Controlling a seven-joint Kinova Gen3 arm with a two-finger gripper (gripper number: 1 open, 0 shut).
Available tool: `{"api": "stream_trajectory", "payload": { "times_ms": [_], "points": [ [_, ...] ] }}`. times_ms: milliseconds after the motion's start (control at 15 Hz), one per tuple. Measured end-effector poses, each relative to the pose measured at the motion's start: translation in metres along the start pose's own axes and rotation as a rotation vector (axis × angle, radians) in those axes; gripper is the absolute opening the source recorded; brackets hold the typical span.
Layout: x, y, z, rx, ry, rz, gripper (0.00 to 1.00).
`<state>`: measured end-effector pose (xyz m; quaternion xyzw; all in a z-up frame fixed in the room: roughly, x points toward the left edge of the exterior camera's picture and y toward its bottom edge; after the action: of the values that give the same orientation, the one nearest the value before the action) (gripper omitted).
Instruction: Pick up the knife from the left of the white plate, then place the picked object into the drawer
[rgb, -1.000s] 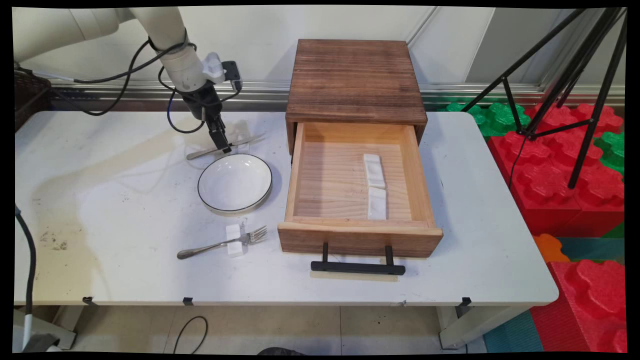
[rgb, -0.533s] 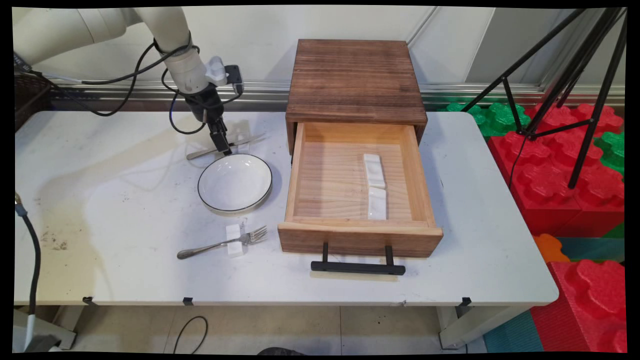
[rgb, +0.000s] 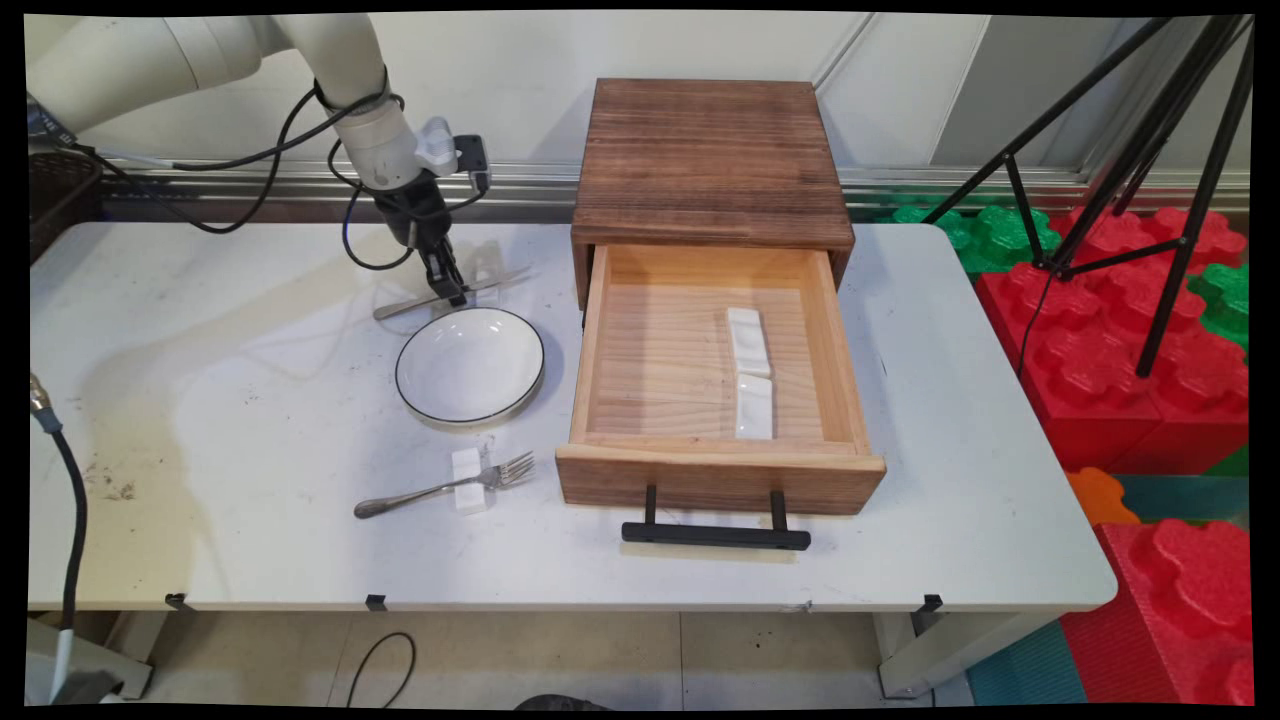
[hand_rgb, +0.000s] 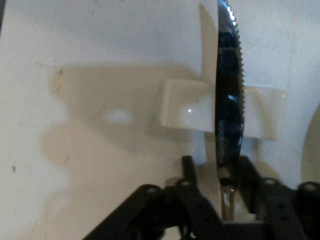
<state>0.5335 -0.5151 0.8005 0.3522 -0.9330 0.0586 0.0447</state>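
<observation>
No readable text — no labels, numbers

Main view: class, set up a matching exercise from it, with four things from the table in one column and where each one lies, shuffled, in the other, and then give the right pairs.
Things:
1. knife
2. fork
3. bowl
4. two white rests

Places:
A. inside the open drawer
B. across a small white rest, near the table's front edge
C. between the gripper fingers, behind the bowl
D. on the table, left of the drawer

Pairs: 1-C, 2-B, 3-D, 4-A
</observation>
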Motion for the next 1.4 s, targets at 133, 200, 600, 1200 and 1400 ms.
{"api": "stream_trajectory", "payload": {
  "times_ms": [133, 200, 600, 1200, 1400],
  "points": [
    [0.000, 0.000, 0.000, -0.002, 0.001, 0.005, 0.00],
    [0.000, 0.001, 0.000, -0.003, 0.001, 0.005, 0.00],
    [-0.004, 0.004, -0.010, 0.022, 0.011, -0.047, 0.00],
    [-0.013, 0.017, -0.048, 0.158, 0.058, -0.223, 0.00],
    [-0.015, 0.022, -0.064, 0.204, 0.078, -0.270, 0.00]
  ]
}}
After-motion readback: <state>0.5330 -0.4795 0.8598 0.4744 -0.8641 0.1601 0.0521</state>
